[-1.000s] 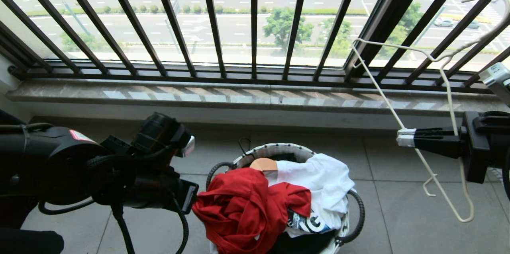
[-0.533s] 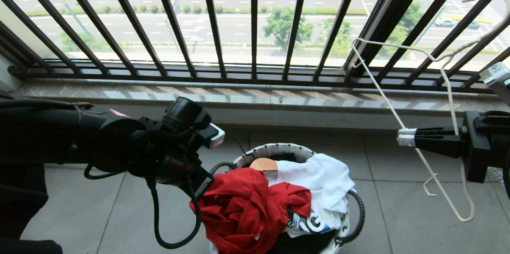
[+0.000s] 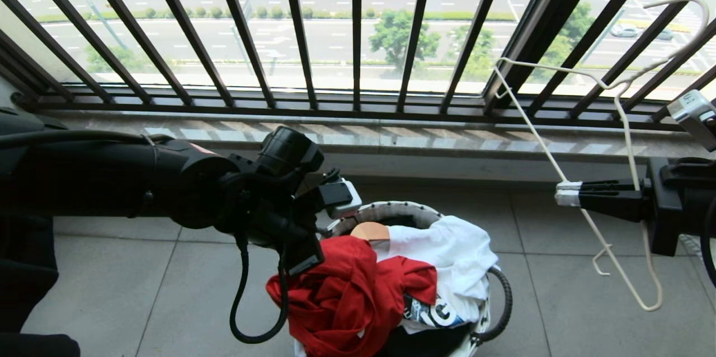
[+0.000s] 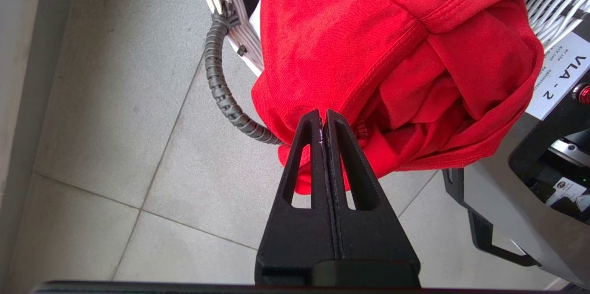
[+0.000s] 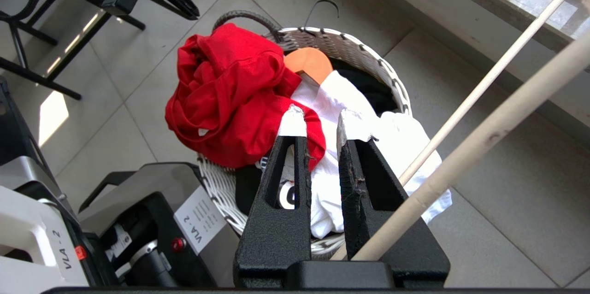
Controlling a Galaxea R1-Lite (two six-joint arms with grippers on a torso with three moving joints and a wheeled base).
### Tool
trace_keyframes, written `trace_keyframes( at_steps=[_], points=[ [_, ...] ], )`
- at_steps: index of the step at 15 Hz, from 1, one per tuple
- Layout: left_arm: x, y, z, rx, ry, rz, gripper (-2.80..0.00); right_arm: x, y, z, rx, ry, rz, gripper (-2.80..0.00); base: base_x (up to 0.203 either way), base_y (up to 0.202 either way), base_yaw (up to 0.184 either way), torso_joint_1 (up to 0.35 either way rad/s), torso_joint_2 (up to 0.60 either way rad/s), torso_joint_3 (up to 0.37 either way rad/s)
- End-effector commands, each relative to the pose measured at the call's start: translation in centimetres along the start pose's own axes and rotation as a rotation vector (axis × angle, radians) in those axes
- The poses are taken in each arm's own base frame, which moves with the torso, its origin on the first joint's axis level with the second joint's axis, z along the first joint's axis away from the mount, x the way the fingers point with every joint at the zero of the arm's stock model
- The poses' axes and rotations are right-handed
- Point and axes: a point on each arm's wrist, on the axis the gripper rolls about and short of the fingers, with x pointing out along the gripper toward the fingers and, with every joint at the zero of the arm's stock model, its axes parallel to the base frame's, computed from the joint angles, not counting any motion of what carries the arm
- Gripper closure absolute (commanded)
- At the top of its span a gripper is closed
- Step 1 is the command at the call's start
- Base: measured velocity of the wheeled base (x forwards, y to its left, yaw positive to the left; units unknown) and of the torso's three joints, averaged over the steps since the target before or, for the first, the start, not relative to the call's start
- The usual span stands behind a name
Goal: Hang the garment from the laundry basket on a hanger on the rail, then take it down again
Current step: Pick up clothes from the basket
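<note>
1. The left gripper (image 4: pixel 322 121) hangs over the left edge of the laundry basket (image 3: pixel 391 211), its two fingers pressed flat together with nothing visibly caught between them. The tips sit right at a hem fold of the red T-shirt (image 4: pixel 368 49); whether they touch the cloth cannot be told.
2. The red T-shirt lies bunched on the left side of the basket, spilling over its left rim toward the floor tiles (image 3: pixel 140 290). A white garment (image 3: pixel 447 250) fills the right side, with a dark printed one under it and the end of a wooden hanger (image 3: pixel 369 231) poking up at the back rim.
3. The right gripper (image 3: pixel 568 195) is off to the right of the basket, well apart from it, clenched on one arm of the thin white hanger (image 3: pixel 621 139), which it carries tilted in front of the window bars (image 3: pixel 358 32).
4. The step in hand looks like the pick-up of the T-shirt, not yet achieved.
5. The next move probably calls for the left fingers to part, take a fold and lift; the loose bundle may drag its neighbours.
</note>
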Motion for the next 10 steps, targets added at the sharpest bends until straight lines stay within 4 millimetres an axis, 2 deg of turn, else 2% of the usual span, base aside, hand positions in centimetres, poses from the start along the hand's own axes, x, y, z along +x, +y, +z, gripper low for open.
trace_keyframes(
  at_steps=[1, 7, 10],
  points=[
    [0.1, -1.2, 0.9, 0.046, -0.015, -0.026, -2.8, 0.2, -0.2, -0.2, 0.006, 0.007, 0.001, 0.0, 0.0, 0.0, 0.0, 0.0, 0.0, 0.0],
    [0.8, -2.1, 1.1, 0.059, -0.036, -0.09, -2.8, 0.1, -0.4, -0.1, 0.004, 0.008, -0.017, 0.0, 0.0, 0.0, 0.0, 0.0, 0.0, 0.0],
    [2.1, -2.8, 1.1, 0.068, -0.008, -0.115, -2.8, 0.1, -0.4, 0.0, 0.003, 0.007, -0.019, 0.0, 0.0, 0.0, 0.0, 0.0, 0.0, 0.0]
  ],
)
